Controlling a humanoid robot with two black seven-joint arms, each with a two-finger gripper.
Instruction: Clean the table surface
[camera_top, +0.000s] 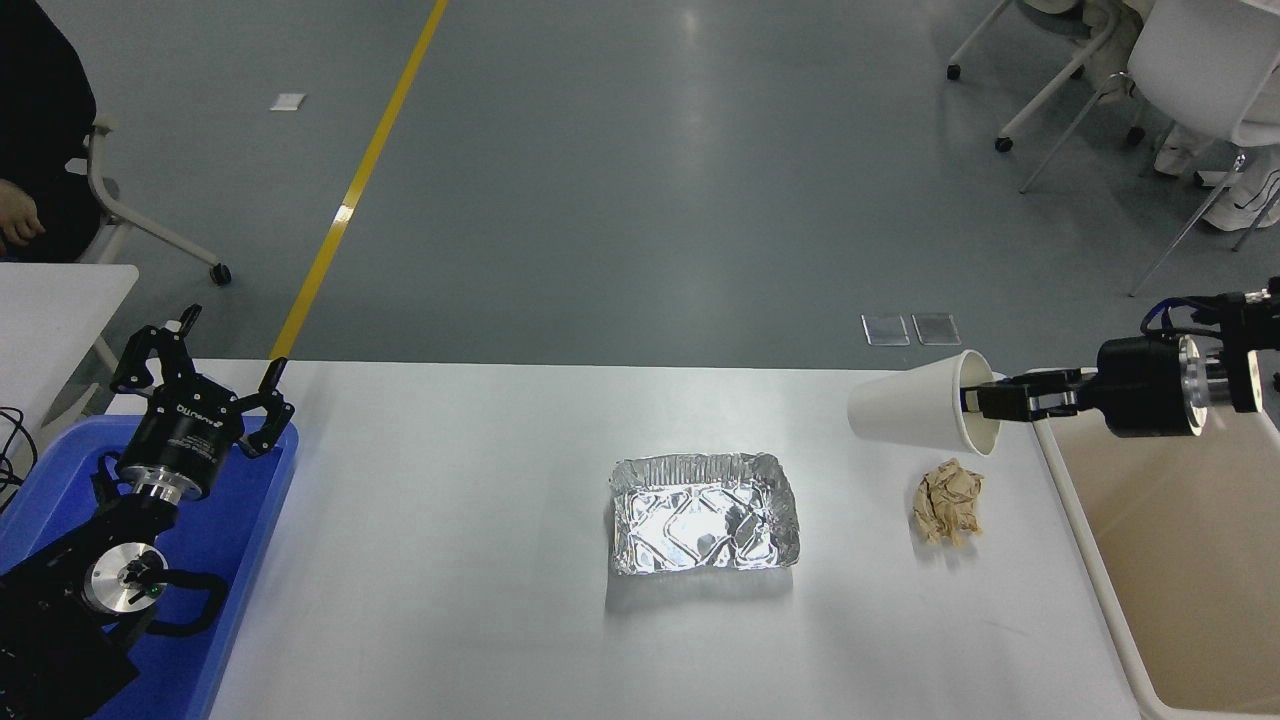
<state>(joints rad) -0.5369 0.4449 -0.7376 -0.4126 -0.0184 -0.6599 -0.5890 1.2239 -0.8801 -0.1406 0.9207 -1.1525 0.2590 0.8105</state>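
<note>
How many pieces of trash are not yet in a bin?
3: the paper cup held sideways by the right gripper above the table surface, the foil tray mid-table, and the crumpled paper to its right.

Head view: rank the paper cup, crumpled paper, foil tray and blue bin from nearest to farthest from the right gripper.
1. Paper cup: held on its rim by the right gripper.
2. Crumpled paper: just below the cup, table's right end.
3. Foil tray: mid-table.
4. Blue bin: far left edge.
</note>
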